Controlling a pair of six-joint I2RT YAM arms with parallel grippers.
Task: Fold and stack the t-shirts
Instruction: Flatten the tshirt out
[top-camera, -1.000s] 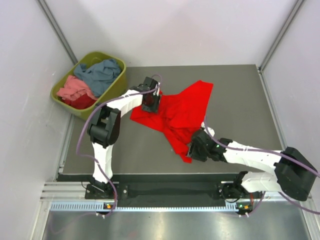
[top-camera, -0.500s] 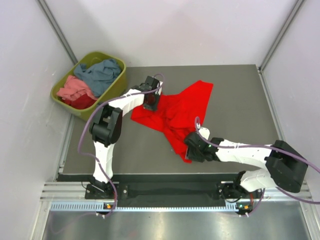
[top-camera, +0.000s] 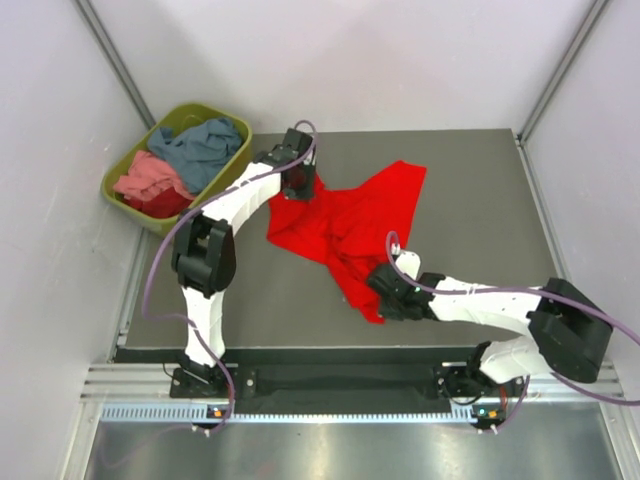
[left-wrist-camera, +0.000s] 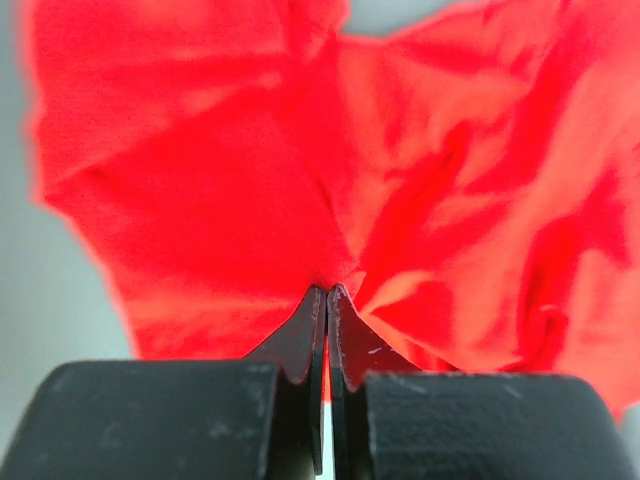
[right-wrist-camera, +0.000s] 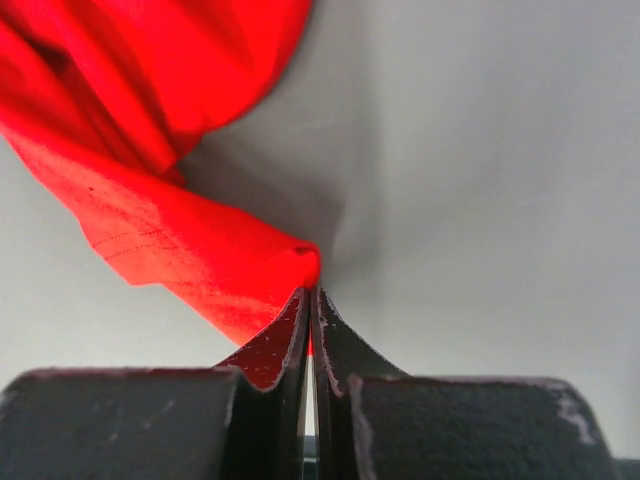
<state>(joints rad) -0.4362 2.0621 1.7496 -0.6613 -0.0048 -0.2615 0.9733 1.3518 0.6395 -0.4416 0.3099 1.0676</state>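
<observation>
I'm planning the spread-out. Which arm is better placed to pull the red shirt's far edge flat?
Left. The left gripper is shut on the red shirt at its far-left edge, beside the tub. The right gripper pinches the near corner, on the opposite side.

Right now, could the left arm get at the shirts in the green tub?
Probably not yet: the tub sits open beside it, but the left gripper is shut on the red t-shirt.
</observation>
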